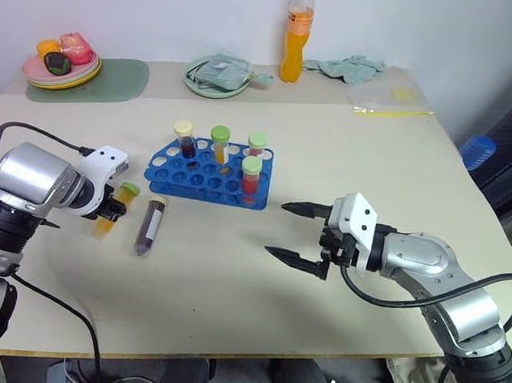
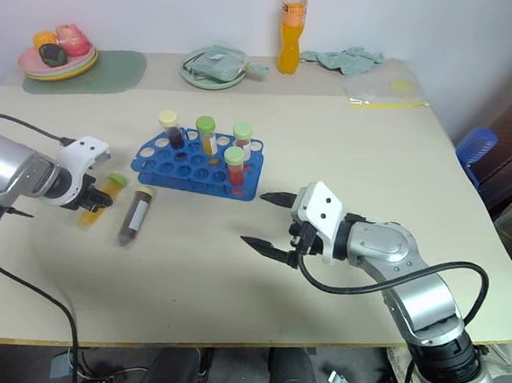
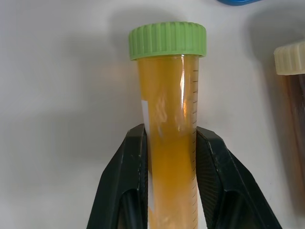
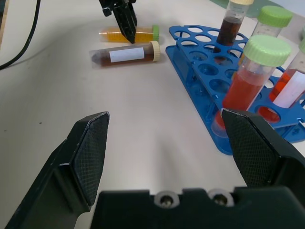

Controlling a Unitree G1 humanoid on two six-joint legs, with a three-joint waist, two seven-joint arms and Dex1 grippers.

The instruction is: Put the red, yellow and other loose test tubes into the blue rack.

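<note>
Left wrist view: the left hand (image 3: pixel 171 157) has both black fingers (image 3: pixel 128 171) pressed against the body of the yellow tube (image 3: pixel 169 124), green cap pointing away, tube lying flat on the bench (image 1: pixel 229 297) near the left edge of the blue rack (image 1: pixel 205 174). Step in hand: the pick of the yellow tube, grip made, lift not begun. Just beside it lies the dark brown tube (image 1: pixel 150 225), cream cap, also loose on the bench. Rack already carries four capped tubes upright, many holes free. Further right, the right hand (image 1: pixel 299 236) hovers over bare bench with fingers spread wide, holding nothing. Next move, as I judge it: raise the yellow tube clear, tip it upright cap-up, carry it over an empty hole and lower it straight in without nudging the brown tube.
</note>
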